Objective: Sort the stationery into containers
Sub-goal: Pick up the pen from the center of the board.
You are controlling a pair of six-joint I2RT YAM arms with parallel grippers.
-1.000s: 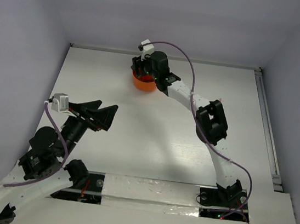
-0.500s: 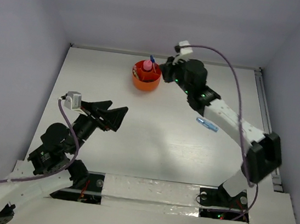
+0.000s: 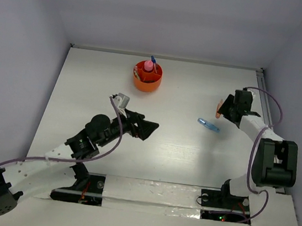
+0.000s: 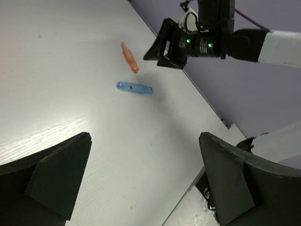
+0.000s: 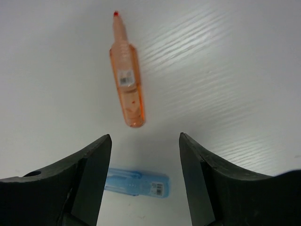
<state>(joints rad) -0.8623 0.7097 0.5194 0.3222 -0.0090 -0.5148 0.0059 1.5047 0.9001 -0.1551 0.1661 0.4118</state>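
Swung inward from the left edge, the left gripper hangs near the middle, jaws wide and empty. Behind it the round orange plastic tub holds pink and blue pieces. Rightward, a translucent blue tube and slim glossy orange marker lie flat; the right gripper, withdrawn from the tub, hovers parted and empty beside the marker, seemingly lining up a grasp.

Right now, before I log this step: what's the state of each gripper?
Left gripper: open, holding nothing.
Right gripper: open, holding nothing; the orange pen lies loose just ahead of it.
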